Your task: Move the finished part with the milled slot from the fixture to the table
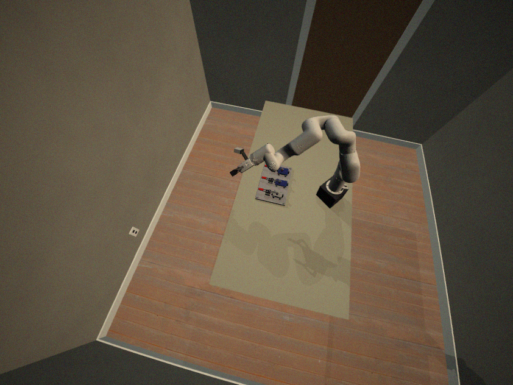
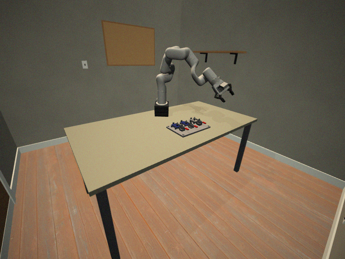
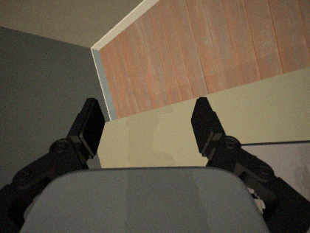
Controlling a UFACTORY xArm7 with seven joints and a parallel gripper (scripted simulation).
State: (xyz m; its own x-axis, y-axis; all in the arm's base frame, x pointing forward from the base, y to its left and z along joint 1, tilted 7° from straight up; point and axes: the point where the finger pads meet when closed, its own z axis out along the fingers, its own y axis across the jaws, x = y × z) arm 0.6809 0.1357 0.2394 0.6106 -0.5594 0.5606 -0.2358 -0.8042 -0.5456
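Observation:
The fixture plate [image 1: 267, 198] [image 2: 195, 130] [image 3: 277, 156] lies on the table [image 1: 240, 269] [image 2: 119, 147] [image 3: 273, 110] with three nests in a row. Two blue blanks sit in two neighbouring nests: one blank [image 1: 283, 170] [image 2: 175, 125] at the end, the other blank [image 1: 281, 183] [image 2: 184, 123] in the middle. The grey finished part [image 1: 278, 195] [image 2: 194, 121] is in the remaining end nest; its slot is too small to make out. Clamps with red handles stand beside the nests; whether they are locked cannot be told. My gripper [image 1: 234, 172] [image 2: 228, 97] [image 3: 147, 109] is open and empty, high above and away from the fixture.
The arm's black base [image 1: 331, 194] [image 2: 161, 108] stands on the table behind the fixture. In the top view the forearm passes over the plate's far end and partly hides the clamp there. A wall shelf [image 2: 220, 52] is on the wall beyond the arm.

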